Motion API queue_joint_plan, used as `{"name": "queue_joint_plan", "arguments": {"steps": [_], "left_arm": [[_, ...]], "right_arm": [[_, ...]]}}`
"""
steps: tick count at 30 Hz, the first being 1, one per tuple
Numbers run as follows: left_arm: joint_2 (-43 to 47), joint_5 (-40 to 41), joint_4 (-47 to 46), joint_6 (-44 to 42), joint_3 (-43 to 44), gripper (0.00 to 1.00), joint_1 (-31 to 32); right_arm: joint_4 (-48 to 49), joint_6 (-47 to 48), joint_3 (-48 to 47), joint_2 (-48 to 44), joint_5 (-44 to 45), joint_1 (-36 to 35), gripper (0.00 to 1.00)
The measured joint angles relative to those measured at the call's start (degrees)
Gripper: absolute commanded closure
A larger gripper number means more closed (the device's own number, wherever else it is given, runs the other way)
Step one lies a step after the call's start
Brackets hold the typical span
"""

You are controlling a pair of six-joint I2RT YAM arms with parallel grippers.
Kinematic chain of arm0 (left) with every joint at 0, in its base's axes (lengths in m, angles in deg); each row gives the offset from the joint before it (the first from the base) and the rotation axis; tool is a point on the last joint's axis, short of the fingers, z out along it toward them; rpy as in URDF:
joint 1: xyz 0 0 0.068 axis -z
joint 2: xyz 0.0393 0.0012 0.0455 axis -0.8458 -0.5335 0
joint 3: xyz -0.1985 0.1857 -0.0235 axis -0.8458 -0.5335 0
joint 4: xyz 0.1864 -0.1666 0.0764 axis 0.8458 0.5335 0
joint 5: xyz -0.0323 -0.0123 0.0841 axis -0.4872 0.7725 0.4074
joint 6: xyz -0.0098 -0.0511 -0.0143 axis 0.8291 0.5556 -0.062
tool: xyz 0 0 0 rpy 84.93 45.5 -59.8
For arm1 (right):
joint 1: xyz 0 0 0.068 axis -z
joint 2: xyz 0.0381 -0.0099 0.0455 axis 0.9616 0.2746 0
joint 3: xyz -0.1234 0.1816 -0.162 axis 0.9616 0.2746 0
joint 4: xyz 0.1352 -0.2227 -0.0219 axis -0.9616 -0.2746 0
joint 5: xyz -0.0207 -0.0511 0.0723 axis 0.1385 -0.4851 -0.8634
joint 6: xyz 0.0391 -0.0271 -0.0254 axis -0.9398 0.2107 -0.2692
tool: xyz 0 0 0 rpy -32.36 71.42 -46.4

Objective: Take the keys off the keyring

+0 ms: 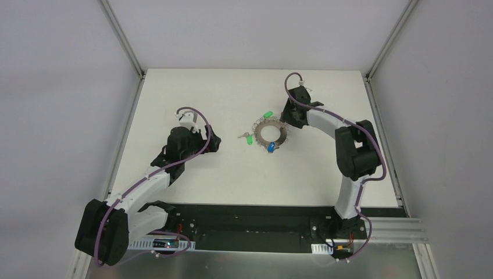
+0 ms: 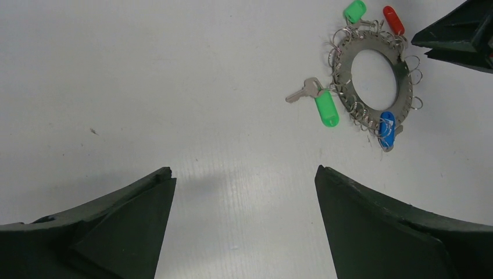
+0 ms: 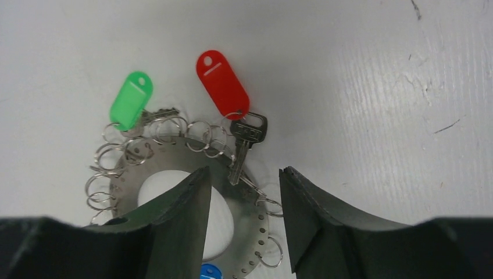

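The grey keyring [image 1: 260, 135] lies flat on the white table, right of centre. Around its rim are a green key [image 1: 268, 114], a second green key [image 1: 249, 139] and a blue key [image 1: 270, 148]. The left wrist view shows the keyring [image 2: 344, 63], both green keys [image 2: 354, 11] [image 2: 327, 108], the red key [image 2: 393, 20] and the blue key [image 2: 387, 129]. My right gripper [image 3: 245, 170] is open and low over the keyring [image 3: 256, 216], one finger over the hole and one outside the rim, just short of the red key [image 3: 222, 84]. My left gripper [image 2: 244, 171] is open, empty and well to the left.
Grey walls and metal rails border the table [image 1: 192, 93] at the back and sides. The black mounting rail [image 1: 244, 221] runs along the near edge. The right gripper [image 2: 459, 35] shows at the top right of the left wrist view.
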Motion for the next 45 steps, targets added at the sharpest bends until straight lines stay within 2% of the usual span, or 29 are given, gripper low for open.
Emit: {"name": "queue_joint_plan", "arguments": {"steps": [5, 7, 9, 10, 12, 14, 17, 22, 33, 39, 42, 45], "left_arm": [[0.0, -2.0, -1.6, -1.6, -0.6, 0.05, 0.0], [-0.6, -3.3, -2.7, -2.1, -0.6, 0.06, 0.0], [-1.7, -4.9, -3.8, -2.4, -0.6, 0.09, 0.0], [-2.4, -5.9, -4.3, -2.6, -0.6, 0.13, 0.0], [-3.7, -8.0, -5.0, -2.8, -0.6, 0.19, 0.0], [-5.2, -10.4, -6.0, -3.0, -0.6, 0.20, 0.0], [-6.8, -13.4, -7.0, -3.0, -0.6, 0.20, 0.0], [-7.8, -16.2, -8.6, -3.0, -0.6, 0.20, 0.0], [-7.0, -19.8, -12.5, -3.0, -0.9, 0.19, 0.0], [-7.0, -22.6, -21.9, -2.6, -5.9, 0.17, 0.0], [-8.9, -24.0, -27.9, -2.7, -8.2, 0.22, 0.3], [-12.8, -27.5, -32.4, -3.3, -8.2, 0.23, 1.2]], "right_arm": [[-2.2, 0.8, -0.1, 2.8, 0.5, -0.3, 0.59], [-2.3, 1.0, -0.1, 3.3, 0.6, -0.6, 0.73], [-2.3, 1.2, -0.1, 3.4, 0.5, -1.1, 0.99], [-2.1, 1.6, -0.1, 3.4, 0.4, -1.4, 1.00], [-2.0, 2.1, -0.2, 3.3, 0.5, -2.1, 1.00], [-1.9, 2.2, -0.2, 3.1, 0.8, -2.7, 1.00], [-1.4, 2.8, 1.8, 1.5, 0.8, -2.9, 1.00], [-2.0, 4.9, 8.3, -7.1, -0.6, -2.8, 1.00], [-4.0, 6.6, 8.4, -19.8, -9.8, -2.8, 1.00], [-7.0, 6.6, 6.8, -22.7, -18.0, -2.8, 1.00], [-8.8, 6.8, 4.7, -22.7, -22.8, -3.1, 1.00], [-10.7, 7.4, 3.3, -22.7, -28.1, -3.7, 1.00]]}}
